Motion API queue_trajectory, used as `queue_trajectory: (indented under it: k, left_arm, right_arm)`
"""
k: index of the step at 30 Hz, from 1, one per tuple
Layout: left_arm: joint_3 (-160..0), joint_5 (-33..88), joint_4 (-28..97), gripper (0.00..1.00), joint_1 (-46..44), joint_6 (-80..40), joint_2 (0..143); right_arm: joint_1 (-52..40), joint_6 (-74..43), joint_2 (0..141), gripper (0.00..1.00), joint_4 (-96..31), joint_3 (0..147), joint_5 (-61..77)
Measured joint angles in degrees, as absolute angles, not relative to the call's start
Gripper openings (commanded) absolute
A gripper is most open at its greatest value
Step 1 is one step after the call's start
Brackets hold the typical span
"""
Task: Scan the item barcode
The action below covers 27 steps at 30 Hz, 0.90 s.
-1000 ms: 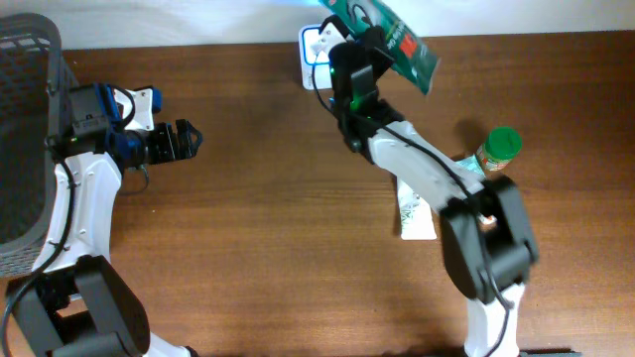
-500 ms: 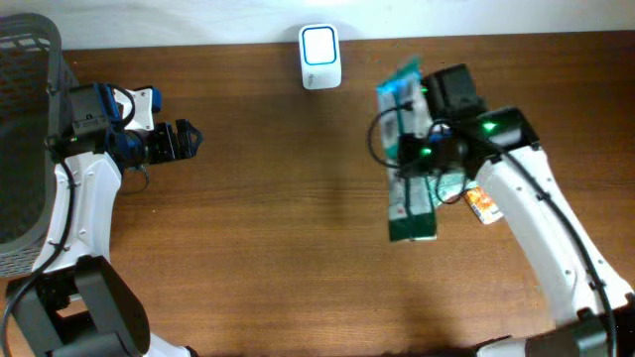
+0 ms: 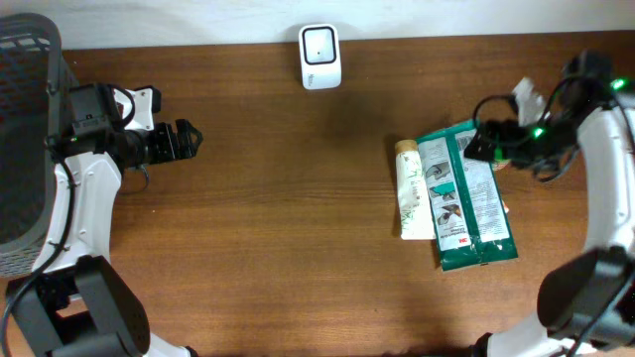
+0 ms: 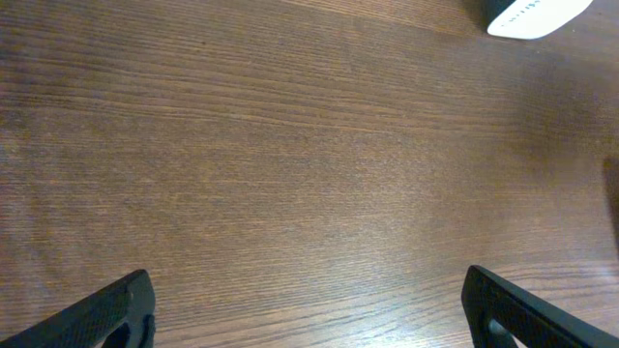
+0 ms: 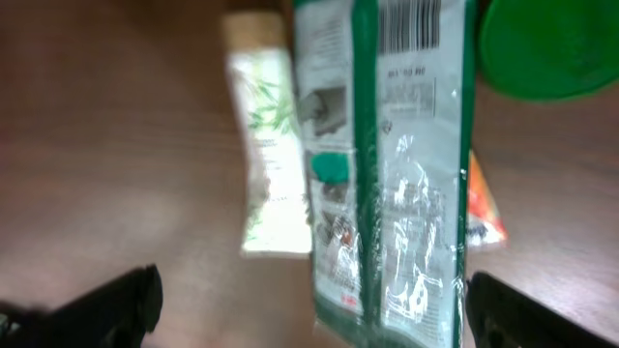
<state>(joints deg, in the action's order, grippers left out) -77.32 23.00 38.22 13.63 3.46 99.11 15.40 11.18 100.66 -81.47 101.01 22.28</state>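
The item, a green packet (image 3: 466, 196), lies flat on the table with its edge next to a white tube (image 3: 409, 188). In the right wrist view the green packet (image 5: 397, 174) shows its barcode (image 5: 408, 23) at the top of the frame. My right gripper (image 3: 484, 142) hovers over the packet's far end, open, with both fingers wide apart and nothing held; it is blurred in the right wrist view (image 5: 309, 319). The white scanner (image 3: 319, 57) stands at the back centre. At the left my left gripper (image 3: 185, 142) is open and empty over bare wood (image 4: 314, 319).
A dark mesh basket (image 3: 25, 129) fills the far left edge. A green lid (image 5: 546, 48) and an orange packet (image 5: 481, 205) lie beside the green packet. The white tube (image 5: 266, 145) is to its left. The scanner's corner (image 4: 537, 14) shows in the left wrist view.
My right gripper has opened and let go of the green packet, which now lies on the table. The right arm swung from the scanner to the right. The left arm is still.
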Motion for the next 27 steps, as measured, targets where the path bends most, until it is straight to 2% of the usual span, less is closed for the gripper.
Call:
queue_trajectory:
  k: [2, 5, 17, 18, 21, 25, 27]
  left_arm:
    - [-77.32, 23.03, 38.26, 0.99, 13.63, 3.46, 99.11]
    - [-77.32, 23.03, 38.24, 0.99, 13.63, 3.46, 99.11]
    - [-77.32, 23.05, 38.24, 0.99, 13.63, 3.46, 99.11]
    - [-77.32, 23.03, 38.24, 0.99, 13.63, 3.46, 99.11]
    - [-77.32, 22.94, 38.24, 0.99, 13.63, 3.46, 99.11]
    - [-77.32, 22.79, 38.24, 0.99, 13.65, 3.46, 99.11]
    - [-77.32, 22.85, 38.17, 0.99, 13.63, 3.46, 99.11]
  right_arm:
    - [14.52, 11.22, 96.79, 0.98, -88.97, 113.65, 21.47]
    - [14.52, 11.16, 90.15, 0.98, -95.88, 124.16, 20.88]
    - [14.17, 11.40, 61.69, 0.98, -95.77, 124.40, 17.80]
    - [12.51, 11.60, 59.79, 0.98, -92.75, 121.47, 16.45]
    - [7.09, 11.77, 50.19, 0.98, -67.31, 96.84, 14.24]
    - [3.01, 8.40, 31.59, 0.98, -28.95, 53.41, 13.08]
    - [-0.05, 5.74, 24.10, 0.98, -15.86, 35.53, 13.06]
